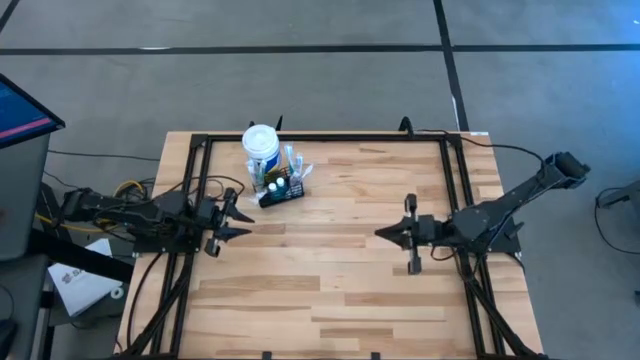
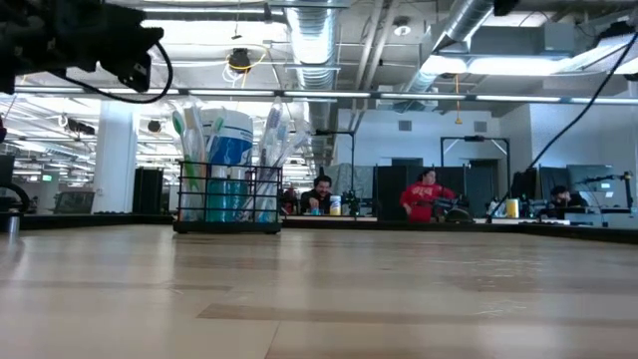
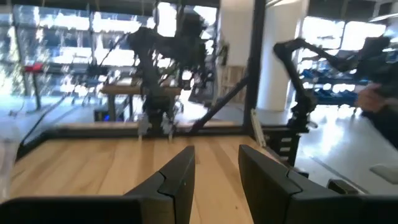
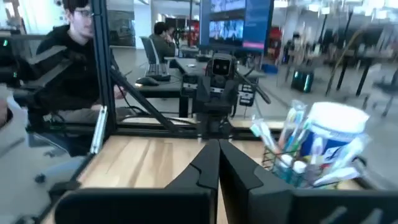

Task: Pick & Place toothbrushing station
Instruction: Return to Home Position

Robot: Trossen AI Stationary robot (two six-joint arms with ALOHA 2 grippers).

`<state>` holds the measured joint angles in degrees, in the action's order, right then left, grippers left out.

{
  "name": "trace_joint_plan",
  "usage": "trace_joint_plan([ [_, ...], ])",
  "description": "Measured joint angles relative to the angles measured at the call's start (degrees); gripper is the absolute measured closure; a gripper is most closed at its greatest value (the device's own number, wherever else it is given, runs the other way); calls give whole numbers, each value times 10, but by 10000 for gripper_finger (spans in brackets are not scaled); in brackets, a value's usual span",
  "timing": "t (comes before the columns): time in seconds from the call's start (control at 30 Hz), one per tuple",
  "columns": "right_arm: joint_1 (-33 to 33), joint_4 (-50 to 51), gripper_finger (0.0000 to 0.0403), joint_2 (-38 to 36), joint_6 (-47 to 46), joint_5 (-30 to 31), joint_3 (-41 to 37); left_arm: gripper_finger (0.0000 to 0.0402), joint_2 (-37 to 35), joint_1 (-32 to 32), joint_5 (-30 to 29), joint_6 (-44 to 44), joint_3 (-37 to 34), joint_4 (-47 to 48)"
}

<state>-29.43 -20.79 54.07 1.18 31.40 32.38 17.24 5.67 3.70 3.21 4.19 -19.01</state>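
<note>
The toothbrushing station (image 1: 283,188), a small black caddy holding toothbrushes and tubes, stands on the wooden table at the far left of centre. A white blue-labelled tub (image 1: 262,146) stands at its far-left side; whether the tub is inside the caddy, I cannot tell. Both show in the low view (image 2: 229,204) and the right wrist view (image 4: 292,162). My left gripper (image 1: 246,222) is open and empty, just nearer than the caddy and to its left. Its fingers (image 3: 180,180) stand apart. My right gripper (image 1: 380,233) is shut and empty at the table's middle right, pointing left (image 4: 217,158).
A black metal frame (image 1: 455,190) runs along the table's left, far and right sides. A monitor (image 1: 20,110) stands off the table's left. People sit at desks beyond the table (image 2: 424,194); one person is close behind the left side (image 4: 68,56). Bare wood lies between the grippers.
</note>
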Motion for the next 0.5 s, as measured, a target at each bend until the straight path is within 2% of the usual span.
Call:
trace_joint_plan([
  [0.1,7,-53,402,-25,46,-1,-55,285,0,-27,35,-7,0,-14],
  [0.17,30,-99,400,-32,66,-33,-81,285,0,-50,68,-3,0,-15],
  [0.23,62,-130,399,-47,64,-100,-105,285,0,-74,98,9,-1,-19],
  [0.3,102,-151,399,-56,67,-183,-126,285,1,-97,103,17,-3,-16],
  [0.33,123,-158,400,-60,61,-201,-138,285,1,-106,103,20,-3,-16],
  [0.5,201,-167,401,-98,17,-226,-186,285,-1,-136,140,31,-3,-17],
])
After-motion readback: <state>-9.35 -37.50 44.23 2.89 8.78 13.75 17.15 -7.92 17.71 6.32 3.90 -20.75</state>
